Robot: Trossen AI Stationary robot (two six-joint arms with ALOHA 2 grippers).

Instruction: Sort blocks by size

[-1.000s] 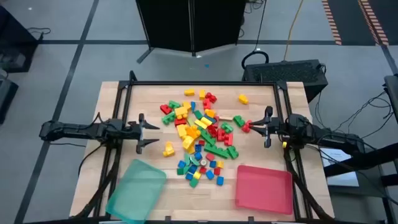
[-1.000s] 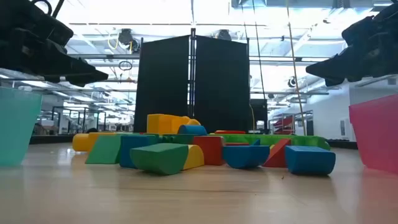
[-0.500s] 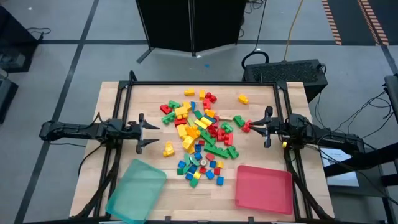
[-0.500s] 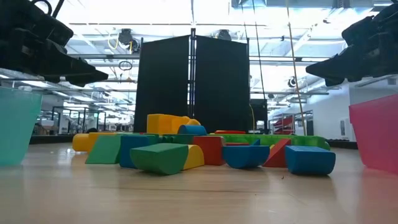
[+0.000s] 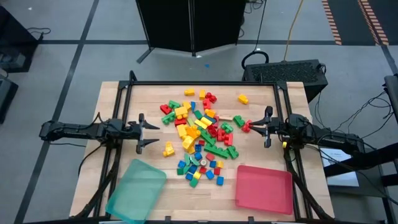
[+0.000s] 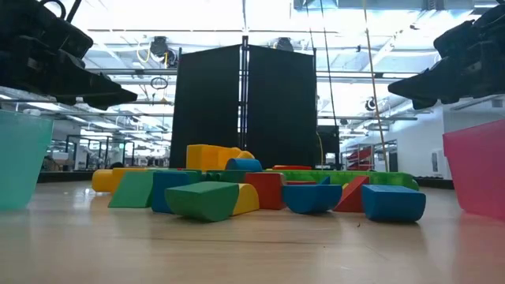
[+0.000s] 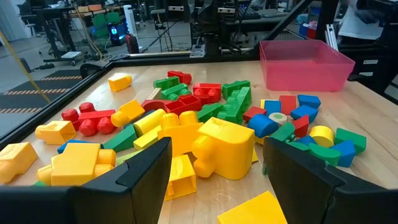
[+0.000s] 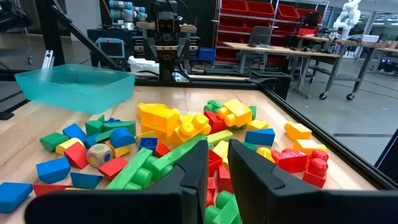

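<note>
Nothing has moved in the last second: left gripper hangs spread wide and empty, right gripper nearly closed on nothing, blocks piled mid-table between them, both trays unfilled, so sorting hasn't begun.

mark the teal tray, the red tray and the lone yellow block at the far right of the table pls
teal tray (image 5: pixel 137 190), high view, middle of its floor.
red tray (image 5: pixel 264 188), high view, middle of its floor.
lone yellow block (image 5: pixel 242 98), high view, centre of its top face.
</note>
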